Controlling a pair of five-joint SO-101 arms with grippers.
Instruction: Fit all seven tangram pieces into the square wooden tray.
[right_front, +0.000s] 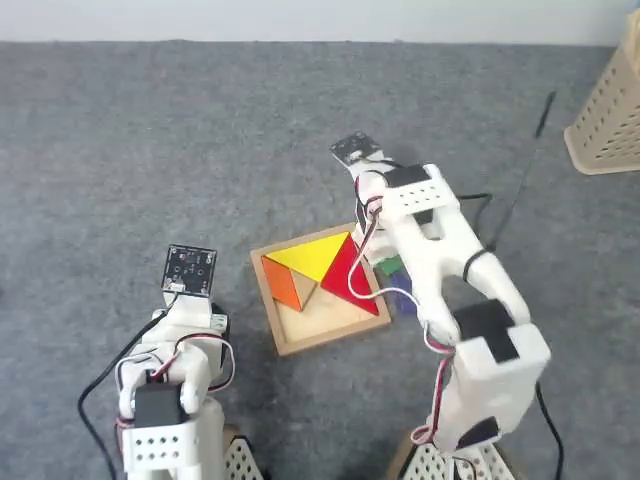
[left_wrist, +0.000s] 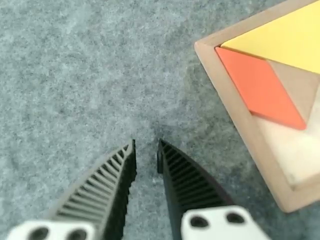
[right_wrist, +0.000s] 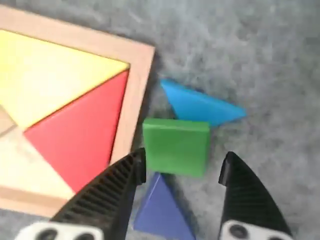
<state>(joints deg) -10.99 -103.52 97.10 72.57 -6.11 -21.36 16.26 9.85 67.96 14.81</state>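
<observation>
Right gripper (right_wrist: 185, 155) hangs wide open over the green square (right_wrist: 176, 146), a finger to each side, apparently lined up to lift it from the worktop (right_wrist: 260, 50) just outside the tray (right_wrist: 136, 100). A light blue triangle (right_wrist: 200, 106) and a dark blue triangle (right_wrist: 161, 207) lie just beside the square. The yellow triangle (right_wrist: 50, 75), red triangle (right_wrist: 80, 135) and orange piece (left_wrist: 260, 87) sit in the tray. Left gripper (left_wrist: 146, 147), nearly closed and empty, hovers beside the tray, probably to stay clear.

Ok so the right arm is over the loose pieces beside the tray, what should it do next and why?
Probably lower the right gripper and close on the green square. Its jaws stand open, roughly astride that piece, which lies on the carpet just outside the tray, and the tray has bare floor left.
</observation>
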